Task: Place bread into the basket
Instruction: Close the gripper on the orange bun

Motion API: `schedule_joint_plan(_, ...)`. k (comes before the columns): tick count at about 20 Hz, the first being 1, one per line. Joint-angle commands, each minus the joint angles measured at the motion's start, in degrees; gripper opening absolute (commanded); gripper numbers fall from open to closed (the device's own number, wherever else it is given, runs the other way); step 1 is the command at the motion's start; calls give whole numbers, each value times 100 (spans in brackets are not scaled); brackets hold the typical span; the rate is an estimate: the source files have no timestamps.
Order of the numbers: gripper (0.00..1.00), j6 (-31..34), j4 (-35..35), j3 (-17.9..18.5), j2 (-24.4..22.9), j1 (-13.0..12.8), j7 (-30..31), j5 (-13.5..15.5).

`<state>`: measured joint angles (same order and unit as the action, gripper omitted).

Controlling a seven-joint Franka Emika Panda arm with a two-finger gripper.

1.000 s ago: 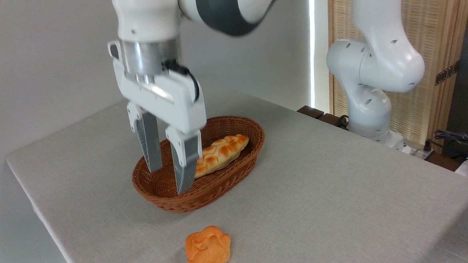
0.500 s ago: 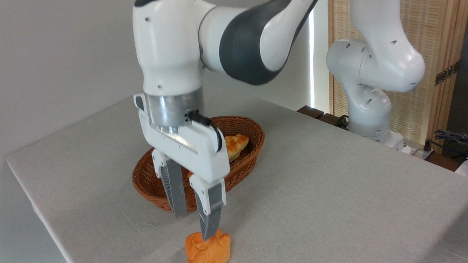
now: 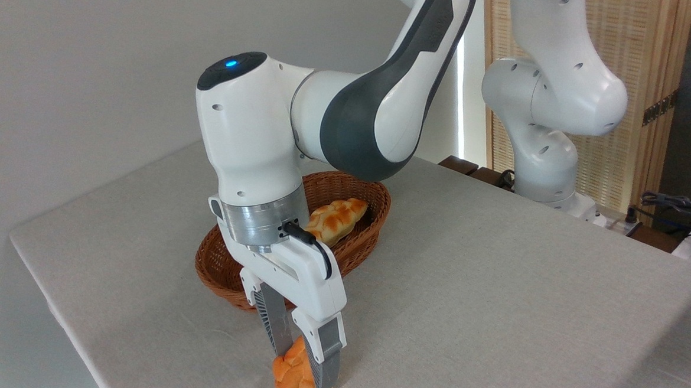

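Moved: gripper (image 3: 303, 362) has dropped from above the bun to straddle it.
Jaws: flanking the bun (image 3: 293, 375), contact unclear.
Bun: on table (image 3: 504, 280), near basket (image 3: 349, 256).
Handling: probably light, soft; grip sides gently.

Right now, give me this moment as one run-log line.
phase: grasping | gripper: fingers straddle bun, still open | bun: on table, front of basket | basket holds braided loaf | bun not yet lifted

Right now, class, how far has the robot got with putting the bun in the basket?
Done: the gripper has come down around the bun, fingers either side. In hand: the grasp, jaws still open; the bun sits on the table. Left: lift and carry it to the basket, which holds a braided loaf.
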<state>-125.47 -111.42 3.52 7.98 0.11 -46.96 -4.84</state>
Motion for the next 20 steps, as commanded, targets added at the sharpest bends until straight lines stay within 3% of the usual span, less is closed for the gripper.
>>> schedule_joint_plan(1,26,-22,-134,61,-33,-37,-42,-105)
schedule_joint_plan(2,22,-4,-134,61,-15,-37,-33,-105)
schedule_joint_plan(16,22,180,119,61,-24,-37,-33,-87)
schedule_joint_plan(18,23,425,505,69,-68,-37,-42,18)
schedule_joint_plan(20,24,1108,1014,61,-94,-37,-42,359)
